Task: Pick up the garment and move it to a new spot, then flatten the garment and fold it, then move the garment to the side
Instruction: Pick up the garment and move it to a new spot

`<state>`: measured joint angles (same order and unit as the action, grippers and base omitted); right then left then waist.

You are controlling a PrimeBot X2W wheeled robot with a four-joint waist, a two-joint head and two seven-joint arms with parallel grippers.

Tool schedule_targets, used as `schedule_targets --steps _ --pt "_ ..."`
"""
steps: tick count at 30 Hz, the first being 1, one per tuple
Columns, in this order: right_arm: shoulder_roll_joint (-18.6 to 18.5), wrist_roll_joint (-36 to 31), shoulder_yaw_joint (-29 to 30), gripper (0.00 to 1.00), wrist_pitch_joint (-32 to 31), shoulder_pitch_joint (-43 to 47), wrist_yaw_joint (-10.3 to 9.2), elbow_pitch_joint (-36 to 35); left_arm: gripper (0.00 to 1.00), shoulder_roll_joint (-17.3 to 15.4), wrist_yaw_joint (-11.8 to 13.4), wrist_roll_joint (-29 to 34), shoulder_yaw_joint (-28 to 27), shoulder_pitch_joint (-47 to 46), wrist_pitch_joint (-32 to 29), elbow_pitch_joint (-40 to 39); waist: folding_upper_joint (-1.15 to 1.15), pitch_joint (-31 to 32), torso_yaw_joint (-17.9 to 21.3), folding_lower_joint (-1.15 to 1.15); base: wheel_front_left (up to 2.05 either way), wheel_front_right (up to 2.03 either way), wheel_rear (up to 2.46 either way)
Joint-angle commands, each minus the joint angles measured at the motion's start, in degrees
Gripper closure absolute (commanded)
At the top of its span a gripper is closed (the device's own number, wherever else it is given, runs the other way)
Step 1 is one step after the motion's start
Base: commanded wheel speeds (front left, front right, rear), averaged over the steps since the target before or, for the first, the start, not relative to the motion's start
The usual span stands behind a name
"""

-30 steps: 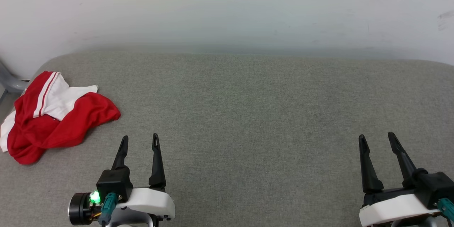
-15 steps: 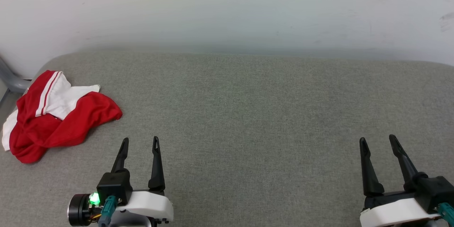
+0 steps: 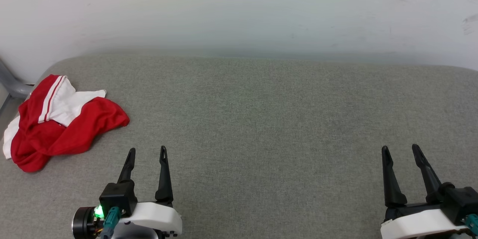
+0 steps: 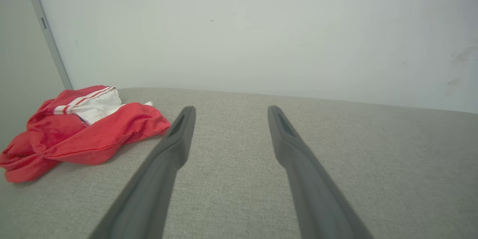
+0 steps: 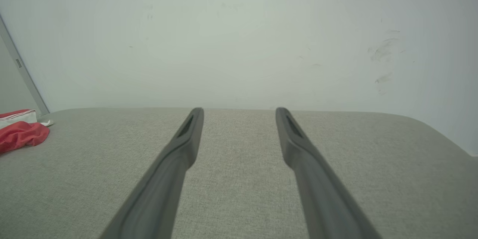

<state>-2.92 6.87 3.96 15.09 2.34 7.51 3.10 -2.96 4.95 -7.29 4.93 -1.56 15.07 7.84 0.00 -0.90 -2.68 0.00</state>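
The garment (image 3: 61, 127), a red jersey with a white sleeve and striped trim, lies crumpled at the far left of the grey padded surface (image 3: 261, 119); its print is hidden in the folds. It also shows in the left wrist view, garment (image 4: 82, 130), and at the left edge of the right wrist view, garment (image 5: 20, 132). My left gripper (image 3: 147, 151) hovers open to the right of and nearer than the garment, holding nothing. My right gripper (image 3: 400, 148) is open and empty at the lower right. The left gripper (image 4: 227, 110) and right gripper (image 5: 239, 111) show parted fingers over bare fabric.
A pale wall (image 3: 239, 7) runs behind the surface. A grey metal leg (image 3: 11, 86) stands at the far left behind the garment. The surface's left end curves away beside the garment, and its right corner (image 5: 440, 134) rounds off.
Both grippers have drawn back slightly toward the bottom of the head view. The garment's small shift to the right goes with a slight camera move.
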Motion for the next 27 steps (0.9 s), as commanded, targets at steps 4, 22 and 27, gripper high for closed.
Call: schedule_targets --steps 4,22,27 --pt "0.07 0.27 0.05 0.00 0.12 0.15 -0.04 0.16 0.00 0.11 -0.22 -0.45 0.13 0.45 0.16 0.33 0.00 0.03 -0.07 0.00 0.00 0.00 0.00" --pt "0.07 -0.37 -0.54 0.00 0.12 0.62 -0.04 -0.33 0.00 0.09 0.46 -0.42 0.30 -0.54 0.16 0.96 0.00 -0.18 -4.78 0.00 0.00 0.00 0.00" --pt "0.08 -0.47 -0.61 0.00 0.12 1.08 -0.04 -0.24 0.00 0.10 0.62 -0.44 -0.06 -0.40 0.16 0.98 0.00 -0.27 -8.09 0.00 0.00 0.00 0.00"
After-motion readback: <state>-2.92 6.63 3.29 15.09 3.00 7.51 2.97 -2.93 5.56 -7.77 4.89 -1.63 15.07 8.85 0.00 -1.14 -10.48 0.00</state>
